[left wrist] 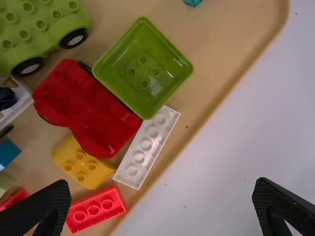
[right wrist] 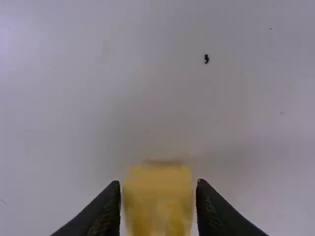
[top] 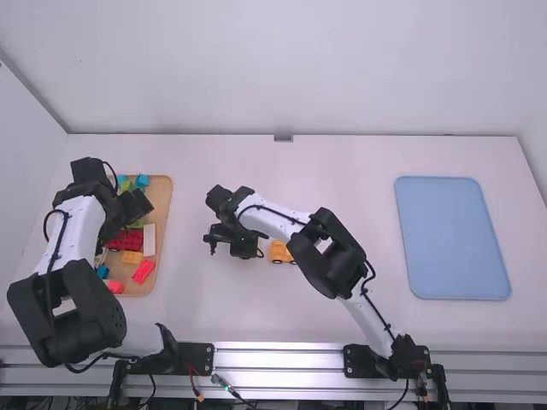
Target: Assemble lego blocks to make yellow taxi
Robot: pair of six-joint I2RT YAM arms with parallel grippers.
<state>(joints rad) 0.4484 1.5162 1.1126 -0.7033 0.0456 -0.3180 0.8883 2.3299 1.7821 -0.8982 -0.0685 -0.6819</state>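
Note:
My left gripper (top: 137, 205) is over the wooden tray; in the left wrist view the left gripper (left wrist: 161, 206) stands open, nothing between its fingers. Below it lie a yellow brick (left wrist: 81, 164), a red vehicle-like piece (left wrist: 88, 108), a white brick (left wrist: 146, 147), a red brick (left wrist: 96, 209) and a green box-like piece (left wrist: 142, 69). My right gripper (top: 224, 237) is left of the table's middle. In the right wrist view the right gripper (right wrist: 158, 189) is partly open around a blurred yellow block (right wrist: 158, 201). A yellow wheeled piece (top: 280, 252) sits partly hidden beneath the right arm.
The wooden tray (top: 162, 192) stands at the left, also holding a green wheeled piece (left wrist: 44, 29) and blue blocks (top: 143, 180). A flat light-blue tray (top: 453, 239) lies at the right. White table surface separates the two trays.

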